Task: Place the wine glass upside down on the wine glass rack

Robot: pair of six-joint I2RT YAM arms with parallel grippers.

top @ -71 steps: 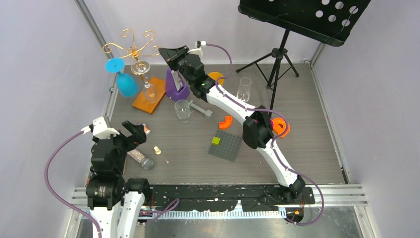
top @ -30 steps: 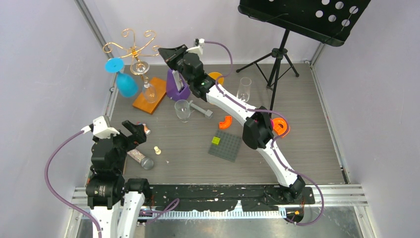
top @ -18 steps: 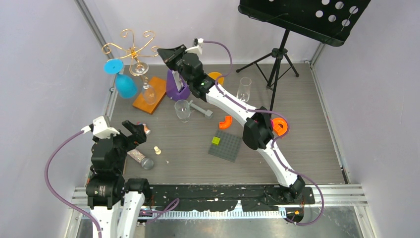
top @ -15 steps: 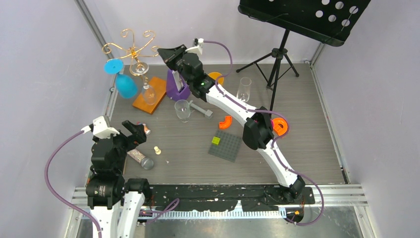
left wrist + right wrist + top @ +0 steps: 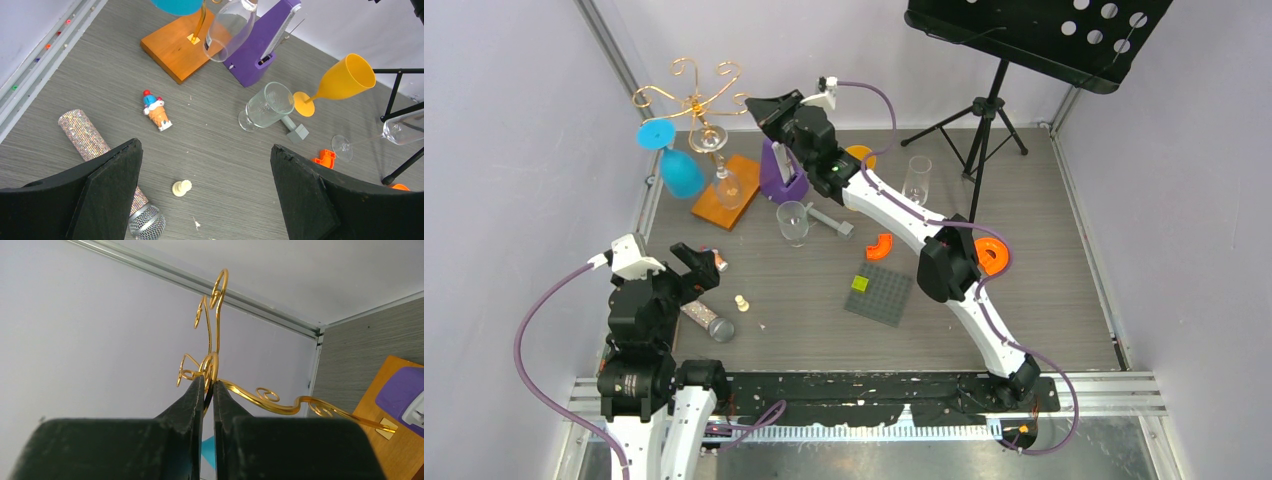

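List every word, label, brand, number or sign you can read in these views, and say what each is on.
No text can be read in any view.
Purple metronome: any scale marks are too small to read.
Glitter microphone, ice cream toy, grey stud plate, orange base of the wine glass rack: no lettering shows.

Pale lilac walls (image 5: 514,150) enclose a grey wood-grain surface (image 5: 1044,290). A black music stand (image 5: 1024,35) occupies its far right corner, under even lighting.
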